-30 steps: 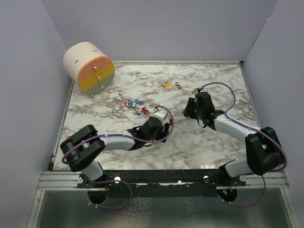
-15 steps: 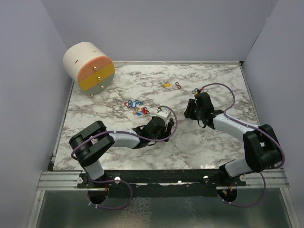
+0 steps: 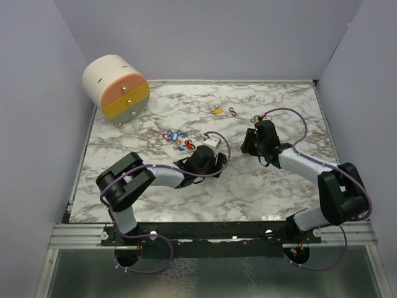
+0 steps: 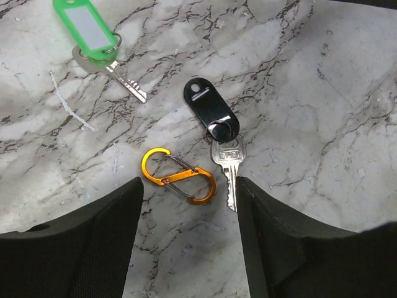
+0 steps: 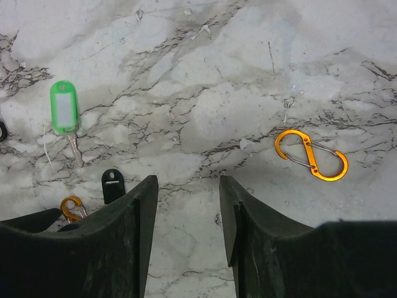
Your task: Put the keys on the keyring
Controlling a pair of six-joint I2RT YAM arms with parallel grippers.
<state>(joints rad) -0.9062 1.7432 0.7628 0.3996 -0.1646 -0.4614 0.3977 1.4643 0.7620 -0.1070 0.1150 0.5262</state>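
In the left wrist view a black-tagged key [image 4: 211, 112] with a silver blade lies just ahead of my open left gripper [image 4: 189, 186]. An orange S-shaped keyring clip [image 4: 178, 176] rests on the marble between the fingertips. A green-tagged key [image 4: 87, 31] lies further off at the upper left. My right gripper [image 5: 188, 180] is open over bare marble. Its view shows the green tag [image 5: 63, 107], the black tag [image 5: 112, 184] and a second orange S-clip [image 5: 311, 155] to the right. More coloured keys [image 3: 177, 139] lie clustered left of the left gripper [image 3: 209, 155].
A round cream drawer box [image 3: 116, 87] with orange, yellow and grey fronts stands at the back left. A yellow tag [image 3: 217, 110] and a red clip [image 3: 232, 112] lie near the back. Grey walls close in the marble table [image 3: 155, 118]. The right gripper [image 3: 248, 144] faces the left one.
The left arm's elbow has swung right and its gripper has crept up toward the key cluster. The right arm has held still.
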